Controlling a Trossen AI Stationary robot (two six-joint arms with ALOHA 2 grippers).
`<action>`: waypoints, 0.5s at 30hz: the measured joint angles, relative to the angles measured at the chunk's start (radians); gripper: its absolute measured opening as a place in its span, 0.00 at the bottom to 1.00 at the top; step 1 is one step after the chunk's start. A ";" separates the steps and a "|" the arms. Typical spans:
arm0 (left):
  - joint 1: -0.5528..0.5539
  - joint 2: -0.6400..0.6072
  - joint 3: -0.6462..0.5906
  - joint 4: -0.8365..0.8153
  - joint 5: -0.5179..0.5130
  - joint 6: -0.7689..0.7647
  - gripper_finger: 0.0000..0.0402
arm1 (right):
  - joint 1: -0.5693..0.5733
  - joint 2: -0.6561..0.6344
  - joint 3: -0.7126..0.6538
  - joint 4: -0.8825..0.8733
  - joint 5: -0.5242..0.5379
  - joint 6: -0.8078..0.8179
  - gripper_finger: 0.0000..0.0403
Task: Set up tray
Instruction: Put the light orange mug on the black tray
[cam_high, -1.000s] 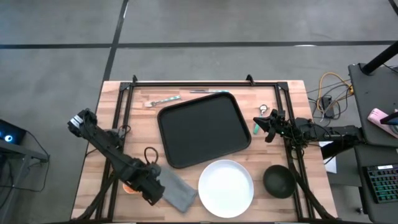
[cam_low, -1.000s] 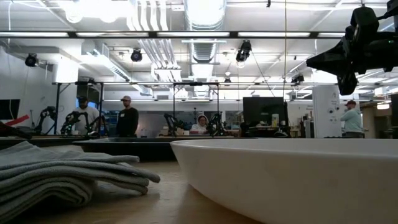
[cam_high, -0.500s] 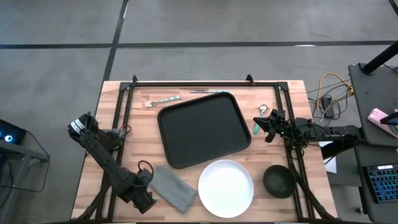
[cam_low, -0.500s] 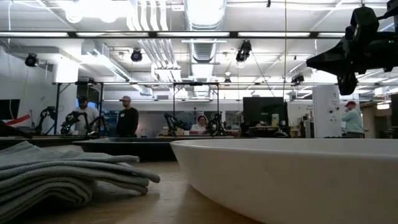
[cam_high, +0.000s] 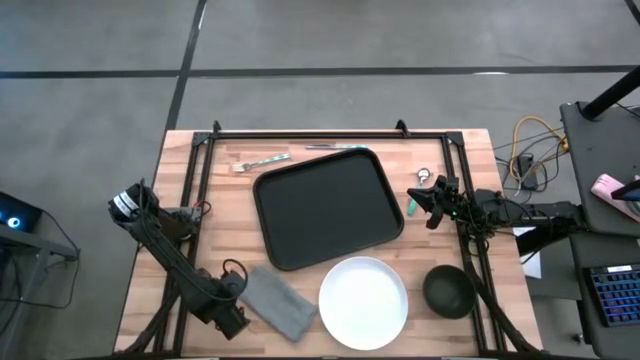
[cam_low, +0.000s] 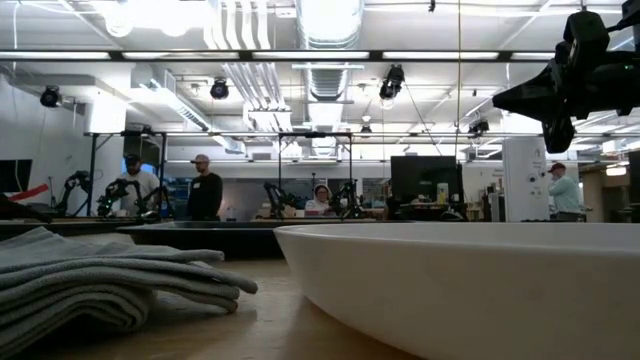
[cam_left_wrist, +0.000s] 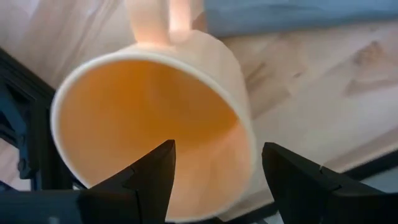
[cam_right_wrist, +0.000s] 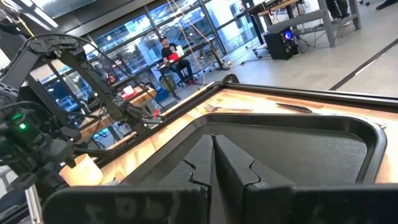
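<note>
I am lowering my left gripper (cam_left_wrist: 214, 177), fingers half open, around the rim of a pale orange ceramic mug (cam_left_wrist: 155, 118) at the near left worktop (cam_high: 225, 215) corner, beside the grey folded cloth (cam_high: 278, 301). Next I judge I must close, then lift clear of the edge. The large black rectangular tray (cam_high: 326, 206) is lying empty mid-worktop, offering open room. My right gripper (cam_high: 428, 199), clenched, is waiting beside the tray's right rim.

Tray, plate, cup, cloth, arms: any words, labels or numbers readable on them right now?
None readable.
Tray: plain black, no marking.
Plate, cup, cloth: no print visible.
Left gripper, right gripper: no legible labels.
</note>
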 joint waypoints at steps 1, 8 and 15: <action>0.000 0.000 -0.006 0.005 0.000 0.000 0.55 | 0.000 0.000 0.000 0.000 0.000 0.000 0.02; 0.000 0.000 -0.023 0.048 0.000 0.013 0.51 | 0.000 0.000 0.000 0.000 0.000 0.000 0.02; 0.000 0.000 -0.018 0.052 0.001 0.048 0.37 | 0.000 0.000 0.000 0.000 0.000 0.000 0.02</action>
